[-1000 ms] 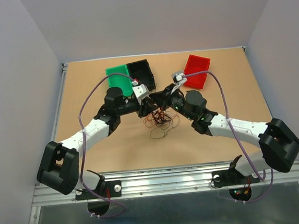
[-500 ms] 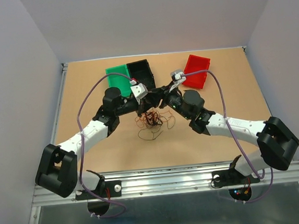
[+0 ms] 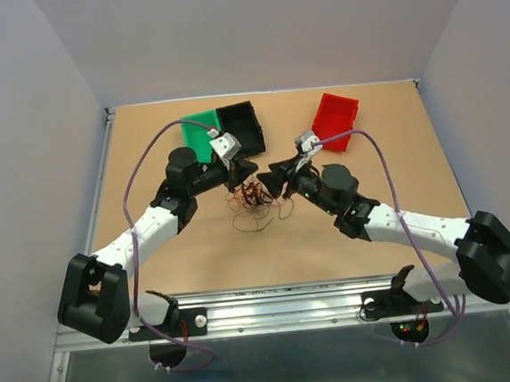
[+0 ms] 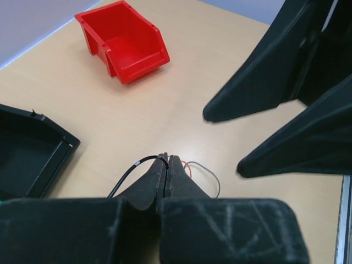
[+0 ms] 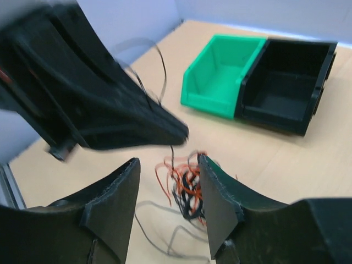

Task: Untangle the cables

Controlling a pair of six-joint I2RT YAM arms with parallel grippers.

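The right gripper (image 5: 168, 160) stands with its two black fingers (image 5: 113, 203) apart and nothing between them. Directly ahead of the gap, on the tan table (image 5: 286, 159), lies the tangle of cables (image 5: 184, 179): orange-red and black curly strands, with thin grey loops trailing back toward the fingers. Above and left of the gap, the left gripper (image 5: 175, 132) appears blurred, tapering to one closed tip. A thin black strand hangs from that tip into the tangle. Farther ahead, to the right, a green bin (image 5: 223, 74) and a black bin (image 5: 286, 85) sit touching, side by side.
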